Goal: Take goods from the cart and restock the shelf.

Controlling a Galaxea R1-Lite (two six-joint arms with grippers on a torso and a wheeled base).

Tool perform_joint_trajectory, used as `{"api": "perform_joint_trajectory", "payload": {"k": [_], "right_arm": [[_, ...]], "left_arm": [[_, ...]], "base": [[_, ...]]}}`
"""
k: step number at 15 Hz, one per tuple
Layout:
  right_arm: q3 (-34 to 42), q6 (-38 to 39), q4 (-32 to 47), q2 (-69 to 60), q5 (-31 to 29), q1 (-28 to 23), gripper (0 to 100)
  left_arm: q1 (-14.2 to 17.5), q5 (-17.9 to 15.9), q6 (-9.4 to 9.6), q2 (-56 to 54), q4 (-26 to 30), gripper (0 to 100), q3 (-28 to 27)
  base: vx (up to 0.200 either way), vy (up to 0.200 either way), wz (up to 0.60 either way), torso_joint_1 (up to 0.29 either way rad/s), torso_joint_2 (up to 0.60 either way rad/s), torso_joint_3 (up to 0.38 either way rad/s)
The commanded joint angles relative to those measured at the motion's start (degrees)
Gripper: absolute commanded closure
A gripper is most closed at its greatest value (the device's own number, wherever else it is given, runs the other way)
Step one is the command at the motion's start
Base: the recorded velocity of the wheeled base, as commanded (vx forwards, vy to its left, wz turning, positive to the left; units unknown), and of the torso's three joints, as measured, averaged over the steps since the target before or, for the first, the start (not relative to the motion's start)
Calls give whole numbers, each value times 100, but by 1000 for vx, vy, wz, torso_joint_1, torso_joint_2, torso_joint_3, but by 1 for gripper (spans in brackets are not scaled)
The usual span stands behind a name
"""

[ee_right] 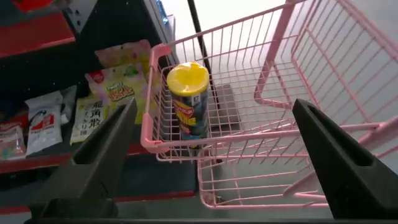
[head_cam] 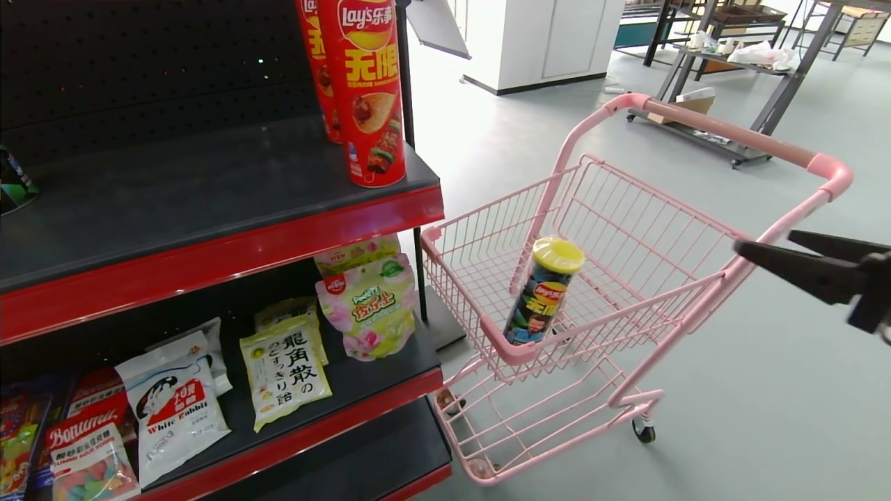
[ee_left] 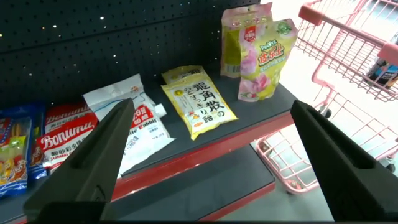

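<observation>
My right claw (head_cam: 764, 242) is wide open, near the cart (head_cam: 696, 125) handle. 1 yellow-lidded can (head_cam: 543, 299) leans in the cart, ahead of and below it. My left claw (ee_left: 211, 106) is open, facing the lower shelf (ee_left: 186, 163) and its pouches (ee_left: 261, 62). 2 red cans (head_cam: 369, 90) on the upper shelf (head_cam: 209, 188).

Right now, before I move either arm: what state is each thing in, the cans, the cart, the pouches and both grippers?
Yellow-lidded can: upright in the cart, lid on, ungripped.
Red cans: upright on the upper shelf.
Cart: holding that one can.
Flowered pouch: standing on the lower shelf.
Yellow packet: lying flat there.
Left gripper: open, holding nothing.
Right gripper: open, holding nothing.
</observation>
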Motion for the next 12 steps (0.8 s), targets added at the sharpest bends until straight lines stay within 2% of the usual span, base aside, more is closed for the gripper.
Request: {"api": "perform_joint_trajectory", "payload": {"k": [1,5,7,12], "right_arm": [[174,-267,-1120,2170,684,245,0],[147,-829,-2324,3286,1132,245,0],[68,-1093,-2464,3646,1150,306,0],[-591,-1093,-2517,4235,1159,614,0]], "left_arm": [[4,1,-4,5,-1,0,0],[4,1,-4,5,-1,0,0],[4,1,-4,5,-1,0,0],[4,1,-4,5,-1,0,0]], "base": [[0,0,0,0,0,0],[0,0,0,0,0,0],[0,0,0,0,0,0],[0,0,0,0,0,0]]}}
